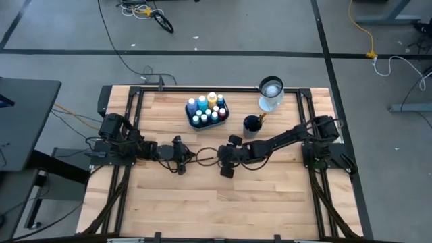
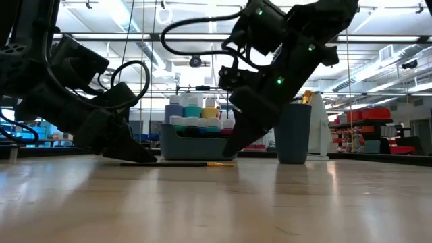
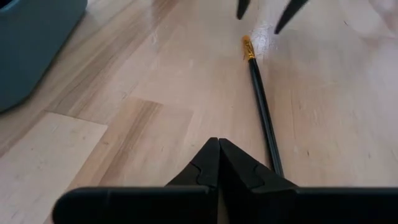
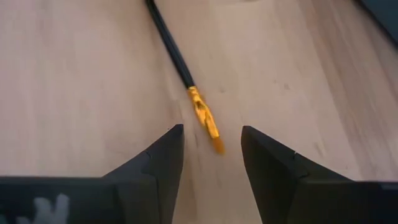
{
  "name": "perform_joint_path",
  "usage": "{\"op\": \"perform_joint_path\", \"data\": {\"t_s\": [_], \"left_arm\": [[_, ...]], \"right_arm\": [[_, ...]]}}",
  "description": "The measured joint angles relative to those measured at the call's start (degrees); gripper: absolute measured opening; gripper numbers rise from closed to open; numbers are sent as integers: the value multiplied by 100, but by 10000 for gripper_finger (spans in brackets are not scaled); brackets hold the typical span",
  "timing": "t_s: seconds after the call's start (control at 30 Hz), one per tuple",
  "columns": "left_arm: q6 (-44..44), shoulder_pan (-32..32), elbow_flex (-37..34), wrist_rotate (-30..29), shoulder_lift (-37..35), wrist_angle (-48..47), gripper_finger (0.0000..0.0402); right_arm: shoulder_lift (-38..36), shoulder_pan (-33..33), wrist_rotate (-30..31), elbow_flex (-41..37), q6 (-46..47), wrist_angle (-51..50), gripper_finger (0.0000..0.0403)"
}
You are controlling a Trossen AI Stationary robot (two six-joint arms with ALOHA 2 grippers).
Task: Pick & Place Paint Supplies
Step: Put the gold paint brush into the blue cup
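A thin dark-handled brush [image 3: 261, 102] with a golden tip [image 4: 204, 117] lies flat on the wooden table, between my two grippers. My left gripper [image 3: 218, 149] is shut, low over the table at the brush's handle end, with the handle running along one finger's side. My right gripper [image 4: 212, 134] is open and slants down at the other end. Its fingers stand on either side of the golden tip without touching it. In the low view the brush [image 2: 175, 163] runs from under the left gripper [image 2: 147, 157] to the right gripper [image 2: 231, 152]. Paint bottles fill the teal tray [image 1: 207, 111]. My left gripper's shut fingers stand right beside the brush's handle end [image 3: 275, 167], which runs out of sight under one finger. I cannot tell whether they touch it.
The teal tray [image 2: 196, 142] of bottles stands at the far middle of the table. To its right is a dark blue cup [image 1: 252, 124] holding a brush. A white vessel [image 1: 271, 91] stands at the far right. Bare wood stretches toward the near edge.
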Motion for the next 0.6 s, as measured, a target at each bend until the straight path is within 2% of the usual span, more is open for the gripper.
{"op": "perform_joint_path", "data": {"t_s": [0.17,0.33,0.6], "left_arm": [[13,0,-2,0,0,5,5],[14,0,-2,-2,2,7,12],[15,4,-2,-13,2,14,9]], "right_arm": [[0,-127,-204,-164,7,34,160],[0,-179,-364,-462,66,538,159],[0,-194,-377,-530,-257,699,155]]}}
